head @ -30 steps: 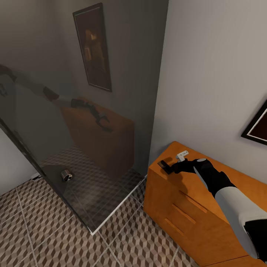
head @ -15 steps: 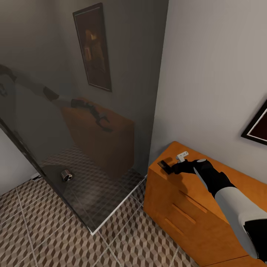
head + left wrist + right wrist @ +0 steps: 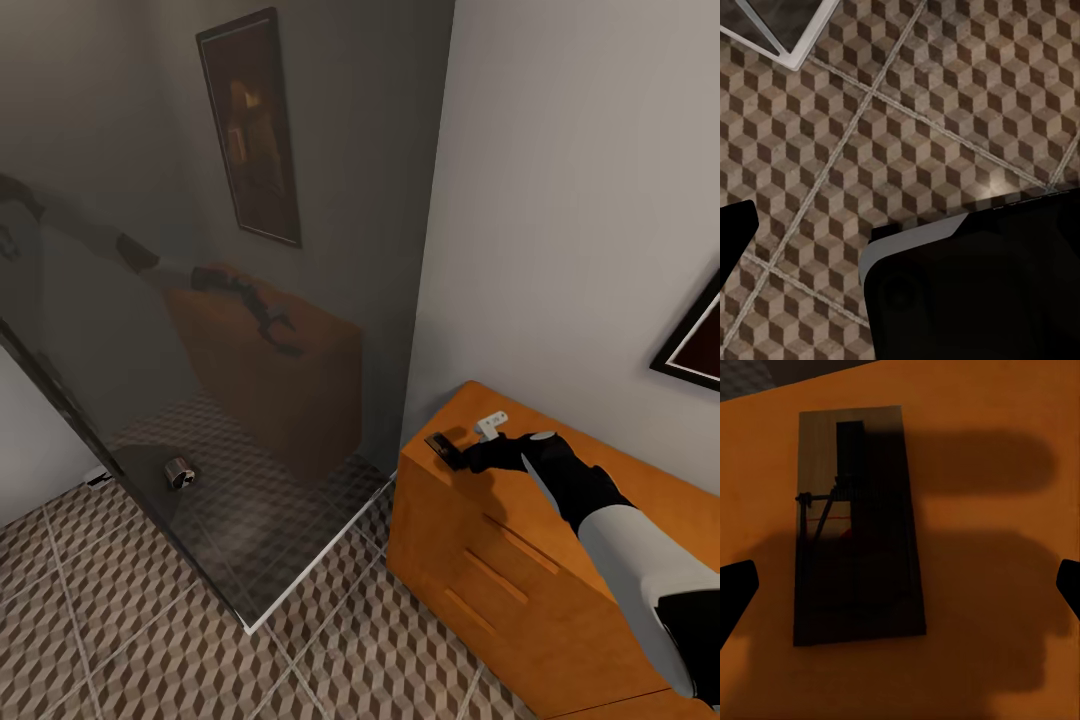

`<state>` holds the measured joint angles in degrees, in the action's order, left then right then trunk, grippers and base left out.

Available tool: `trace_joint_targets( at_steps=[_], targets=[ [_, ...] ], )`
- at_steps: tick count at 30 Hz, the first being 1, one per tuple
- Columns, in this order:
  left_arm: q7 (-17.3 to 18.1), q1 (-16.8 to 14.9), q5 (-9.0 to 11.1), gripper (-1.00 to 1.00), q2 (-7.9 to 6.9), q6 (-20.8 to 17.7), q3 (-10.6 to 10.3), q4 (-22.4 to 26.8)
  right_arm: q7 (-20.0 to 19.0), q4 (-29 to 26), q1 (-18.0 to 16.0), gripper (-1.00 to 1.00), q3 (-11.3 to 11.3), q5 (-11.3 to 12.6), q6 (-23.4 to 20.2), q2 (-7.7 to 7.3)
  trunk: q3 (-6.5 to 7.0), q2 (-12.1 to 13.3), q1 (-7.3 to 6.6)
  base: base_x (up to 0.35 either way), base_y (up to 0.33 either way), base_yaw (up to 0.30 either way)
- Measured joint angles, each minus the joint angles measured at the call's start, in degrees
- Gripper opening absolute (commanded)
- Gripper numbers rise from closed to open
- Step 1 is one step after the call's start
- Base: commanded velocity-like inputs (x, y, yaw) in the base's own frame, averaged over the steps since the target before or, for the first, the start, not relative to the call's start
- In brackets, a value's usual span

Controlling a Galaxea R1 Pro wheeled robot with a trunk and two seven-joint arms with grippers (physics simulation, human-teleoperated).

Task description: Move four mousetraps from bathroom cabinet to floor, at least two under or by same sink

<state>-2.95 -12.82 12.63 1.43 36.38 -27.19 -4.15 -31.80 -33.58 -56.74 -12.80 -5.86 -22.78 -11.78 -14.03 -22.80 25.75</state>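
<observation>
One mousetrap [image 3: 440, 443], a small wooden board with dark wire, lies flat on the orange cabinet [image 3: 470, 560], near the top's left corner. My right gripper [image 3: 463, 455] hovers right over it. In the right wrist view the mousetrap [image 3: 855, 525] lies between the spread fingertips [image 3: 735, 592] of the open right gripper [image 3: 900, 589], which casts its shadow over the board without touching it. The left gripper is in the left wrist view, where one black fingertip [image 3: 735, 236] hangs above the bathroom floor [image 3: 907, 97] holding nothing. The bathroom sink is out of view.
A dark glass shower panel [image 3: 220, 300] stands left of the cabinet and mirrors my arm and the cabinet. Its white base edge [image 3: 310, 580] runs across the cube-patterned floor [image 3: 150, 640]. A framed picture [image 3: 695, 345] hangs on the wall above the cabinet.
The right wrist has eased down a little toward the cabinet top. The mousetrap has not moved.
</observation>
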Motion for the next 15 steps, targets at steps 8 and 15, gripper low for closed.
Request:
trace_joint_targets(
  at_steps=[8,15],
  targets=[
    [0.0,0.0,0.01,1.0,0.0,0.02,0.0,0.0,0.16,0.41,0.0,1.0,-0.01,-0.09,1.11,0.1,0.0,0.0,0.0,0.0,0.0,0.0],
    [0.0,0.0,0.03,1.0,0.0,0.0,0.0,0.0,1.17,0.53,0.0,1.0,-0.08,-0.19,1.25,0.27,0.0,0.0,0.0,0.0,0.0,0.0]
  ],
)
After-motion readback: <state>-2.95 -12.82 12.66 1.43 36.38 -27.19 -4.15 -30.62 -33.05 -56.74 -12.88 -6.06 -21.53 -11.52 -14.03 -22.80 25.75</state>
